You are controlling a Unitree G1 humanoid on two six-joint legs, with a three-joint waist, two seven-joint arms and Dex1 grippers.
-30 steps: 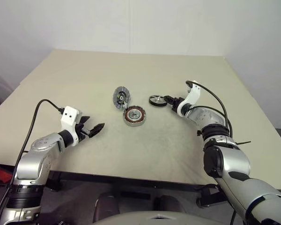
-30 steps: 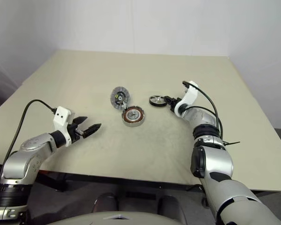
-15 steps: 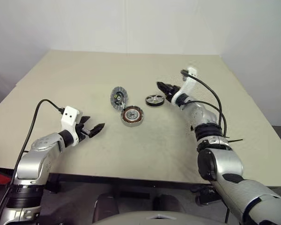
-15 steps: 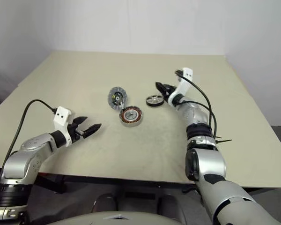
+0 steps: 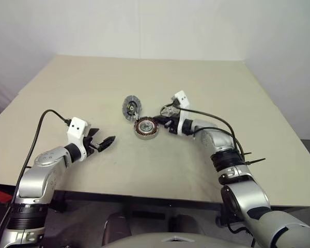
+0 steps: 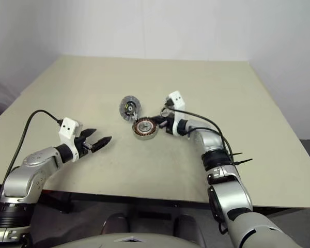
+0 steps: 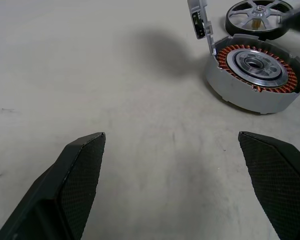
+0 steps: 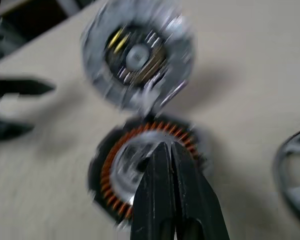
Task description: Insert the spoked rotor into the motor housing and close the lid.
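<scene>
Beige surface (image 5: 206, 88) under a white wall. Motor housing (image 5: 147, 127) sits at frame centre, windings exposed; the lid (image 5: 130, 107) stands tilted just beside it, upper left. Spoked rotor (image 7: 260, 17) lies just beyond the housing. Right claw (image 5: 162, 123), fingers together, empty, at the housing's right edge. Left claw (image 5: 104, 143), lower left, fingers apart, empty.

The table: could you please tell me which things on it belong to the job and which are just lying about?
Job:
- motor housing
- spoked rotor
- lid, propped up on edge beside the housing

Lying about:
- nothing else on the table that I can make out
</scene>
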